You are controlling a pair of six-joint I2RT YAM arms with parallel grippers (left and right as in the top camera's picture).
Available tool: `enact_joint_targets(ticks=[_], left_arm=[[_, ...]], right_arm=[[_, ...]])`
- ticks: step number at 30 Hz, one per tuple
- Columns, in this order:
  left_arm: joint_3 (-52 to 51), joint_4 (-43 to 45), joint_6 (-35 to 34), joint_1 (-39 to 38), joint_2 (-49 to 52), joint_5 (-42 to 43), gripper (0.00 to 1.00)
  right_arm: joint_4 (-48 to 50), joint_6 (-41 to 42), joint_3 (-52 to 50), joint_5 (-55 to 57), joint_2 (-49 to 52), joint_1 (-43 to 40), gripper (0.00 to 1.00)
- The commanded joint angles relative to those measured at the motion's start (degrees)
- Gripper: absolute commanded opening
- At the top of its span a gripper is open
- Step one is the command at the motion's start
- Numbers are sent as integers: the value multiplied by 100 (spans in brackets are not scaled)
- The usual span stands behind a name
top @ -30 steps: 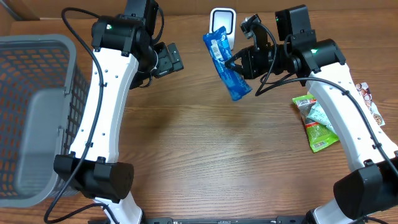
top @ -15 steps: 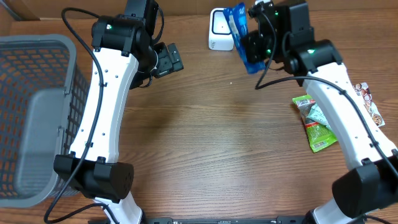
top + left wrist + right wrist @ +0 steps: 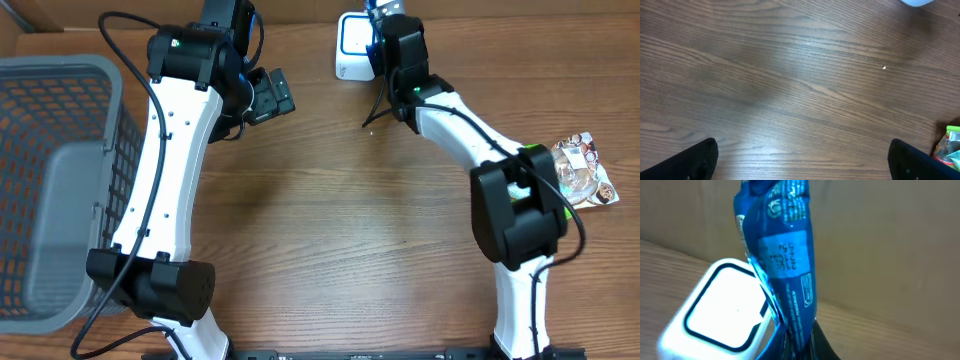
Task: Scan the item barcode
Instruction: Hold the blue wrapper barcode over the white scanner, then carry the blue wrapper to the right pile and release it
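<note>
**Right gripper (image 3: 388, 18) pinches a blue plastic packet (image 3: 374, 10) at the white box-shaped scanner (image 3: 352, 45)**

From overhead, the right gripper is at the far edge of the brown wooden table (image 3: 330, 230), its arm stretched out long across the tabletop. Its jaws are pressed together on the packet, of which only a blue sliver shows just above the scanner's right side. The left gripper (image 3: 272, 95) hangs over the table to the left, well apart from the scanner, its jaws spread with nothing between them. A grey plastic mesh basket (image 3: 50, 180) sits at the left edge. A glossy snack packet printed in brown and white (image 3: 582, 170) lies at the right edge, beside the right arm.

In the left wrist view, the two black fingertips (image 3: 695, 160) sit in the bottom corners, far apart, over bare wood grain. A pale curve of the scanner cuts the top right edge, and a green packet (image 3: 951, 142) peeks in low on the right.

In the right wrist view, the blue packet (image 3: 785, 260) stands upright, clamped at its lower end by the dark fingers (image 3: 820, 342). It carries a lighter blue panel with printed digits and small white text. The scanner (image 3: 725, 315) is just beside it on the left, its bright window framed by a dark line and tilted up toward the camera; whether the two touch cannot be told. A plain brown cardboard wall (image 3: 890, 240) fills the background.
</note>
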Motion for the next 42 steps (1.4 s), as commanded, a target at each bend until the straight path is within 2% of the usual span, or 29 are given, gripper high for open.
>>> enact_joint_targets(ticks=[1, 8, 12, 29, 33, 42], left_arm=[[-20, 13, -33, -72, 63, -61, 100], [-20, 13, -33, -72, 63, -61, 100], [-20, 13, -33, -72, 63, -61, 100], [-20, 13, -33, -72, 63, -61, 100], [-20, 13, -33, -72, 63, -61, 100], [-20, 13, -33, -72, 63, -61, 100]], right_arm=[[527, -1648, 146, 474, 321, 2, 4], [1613, -3565, 146, 629, 472, 2, 4], [1681, -4258, 146, 461, 474, 0, 4], [1532, -4238, 146, 92, 490, 177, 4], [1609, -3320, 146, 120, 490, 181, 4], [1639, -3340, 146, 267, 590, 177, 4]])
